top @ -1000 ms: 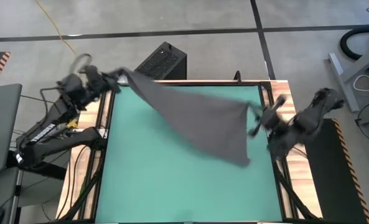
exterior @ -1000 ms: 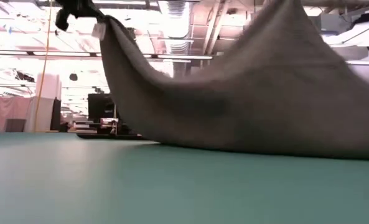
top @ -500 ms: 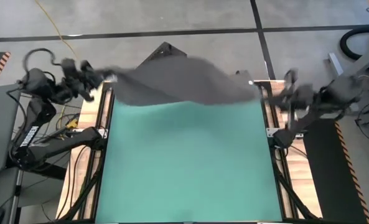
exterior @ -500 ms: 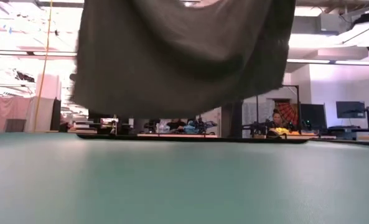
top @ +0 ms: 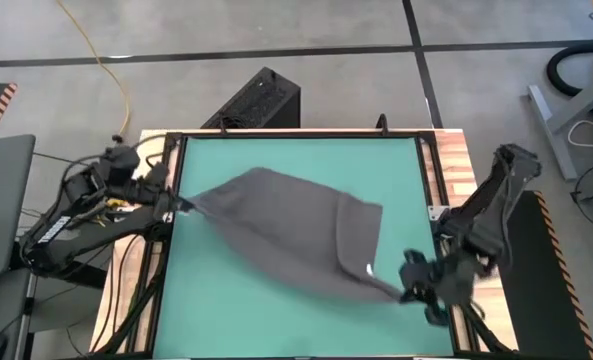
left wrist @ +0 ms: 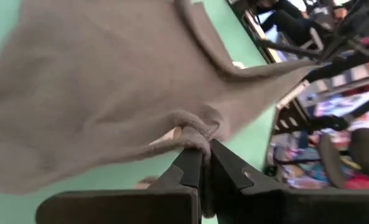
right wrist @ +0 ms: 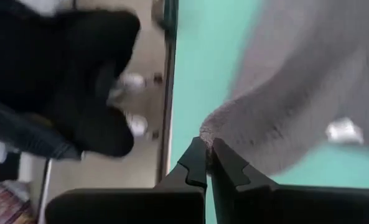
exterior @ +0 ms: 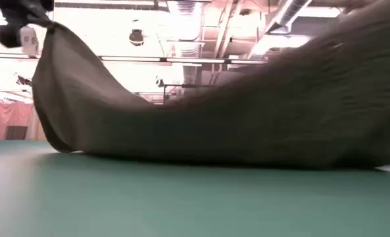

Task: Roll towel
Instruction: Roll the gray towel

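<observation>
The dark grey towel (top: 296,232) stretches slantwise across the green table (top: 226,310), from the left edge toward the near right corner. Its middle sags onto the table in the low view (exterior: 201,131). A small white tag (top: 368,268) shows near its right end. My left gripper (top: 180,205) is shut on the towel's left corner at the table's left edge. My right gripper (top: 411,290) is shut on the towel's right corner near the table's near right edge. My left gripper pinches a bunched corner of the towel (left wrist: 195,129) between its two fingers, coming level from the table's left side. The corner is raised above the table (exterior: 47,26) and the cloth slopes down from it. My right gripper pinches the towel's other corner (right wrist: 210,132) between its two fingers, coming from the table's right side. The cloth runs from the fingers out over the table, with the white tag (right wrist: 343,130) close by.
A black box (top: 261,98) stands on the floor behind the far edge. The table's wooden side rails (top: 456,170) and dark frame border the green mat. A laptop (top: 1,200) sits left of the left arm. Bare green mat lies along the near left and far right.
Both grippers, still shut on the towel's corners, swung it up over the far edge, where it hung clear. They then came down and toward the near edge, the right one farther. The towel's middle now lies on the table, spread slantwise.
</observation>
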Action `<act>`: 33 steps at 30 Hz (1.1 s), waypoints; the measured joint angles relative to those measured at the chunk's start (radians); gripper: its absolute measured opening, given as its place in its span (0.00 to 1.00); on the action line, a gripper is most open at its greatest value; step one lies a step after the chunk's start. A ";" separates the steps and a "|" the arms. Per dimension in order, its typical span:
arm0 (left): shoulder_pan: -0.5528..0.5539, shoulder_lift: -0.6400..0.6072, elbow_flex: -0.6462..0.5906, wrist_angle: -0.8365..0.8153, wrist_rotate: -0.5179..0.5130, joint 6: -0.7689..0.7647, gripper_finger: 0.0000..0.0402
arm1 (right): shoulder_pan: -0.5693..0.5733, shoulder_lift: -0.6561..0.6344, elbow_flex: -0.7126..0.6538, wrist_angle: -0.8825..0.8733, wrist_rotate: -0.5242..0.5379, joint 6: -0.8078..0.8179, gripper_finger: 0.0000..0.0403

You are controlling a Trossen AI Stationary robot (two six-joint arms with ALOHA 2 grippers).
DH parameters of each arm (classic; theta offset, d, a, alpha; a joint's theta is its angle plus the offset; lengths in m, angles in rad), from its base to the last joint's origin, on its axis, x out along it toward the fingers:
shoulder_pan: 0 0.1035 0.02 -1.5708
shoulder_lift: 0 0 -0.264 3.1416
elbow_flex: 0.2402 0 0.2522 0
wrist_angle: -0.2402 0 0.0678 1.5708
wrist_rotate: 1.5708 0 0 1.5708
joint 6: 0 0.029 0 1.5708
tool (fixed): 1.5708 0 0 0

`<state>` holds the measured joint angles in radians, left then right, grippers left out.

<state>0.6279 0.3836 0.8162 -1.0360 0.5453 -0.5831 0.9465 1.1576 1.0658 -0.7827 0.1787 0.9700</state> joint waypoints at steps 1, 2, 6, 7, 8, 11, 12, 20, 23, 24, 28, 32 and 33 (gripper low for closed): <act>-0.008 -0.020 -0.031 0.005 0.015 -0.020 0.00 | 0.029 0.023 -0.003 0.015 0.001 0.053 0.05; -0.016 -0.037 -0.060 0.002 0.035 -0.041 0.00 | 0.055 0.044 -0.003 0.041 0.003 0.097 0.05; -0.048 -0.095 -0.149 0.003 0.121 -0.099 0.00 | 0.150 0.111 -0.001 0.138 0.053 0.232 0.05; -0.055 -0.103 -0.163 0.002 0.139 -0.105 0.00 | 0.173 0.125 -0.001 0.165 0.072 0.249 0.05; -0.062 -0.110 -0.173 0.002 0.151 -0.109 0.00 | 0.192 0.135 -0.001 0.180 0.093 0.265 0.05; -0.082 -0.124 -0.184 0.006 0.177 -0.111 0.00 | 0.235 0.151 -0.001 0.205 0.151 0.307 0.05; -0.087 -0.124 -0.184 0.018 0.183 -0.107 0.00 | 0.244 0.152 -0.001 0.200 0.171 0.314 0.05; -0.105 -0.114 -0.175 0.593 0.112 -0.090 0.00 | 0.233 0.063 -0.001 0.060 0.520 0.060 0.05; -0.105 -0.089 -0.175 0.874 -0.031 -0.044 0.00 | 0.170 -0.018 -0.001 -0.053 0.732 -0.064 0.05; -0.105 -0.077 -0.175 0.971 -0.089 -0.026 0.00 | 0.144 -0.051 -0.001 -0.089 0.799 -0.111 0.05; -0.105 -0.013 -0.171 1.223 -0.322 0.052 0.00 | 0.015 -0.212 -0.001 -0.156 1.016 -0.342 0.05; -0.084 0.098 -0.096 1.184 -0.471 0.133 0.00 | -0.154 -0.388 0.020 -0.152 1.062 -0.618 0.05; -0.071 0.139 -0.060 1.165 -0.468 0.146 0.00 | -0.199 -0.424 0.034 -0.144 1.062 -0.682 0.05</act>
<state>0.5569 0.5227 0.7564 0.1293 0.0778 -0.4369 0.7471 0.7332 1.1003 -0.9270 1.2409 0.2876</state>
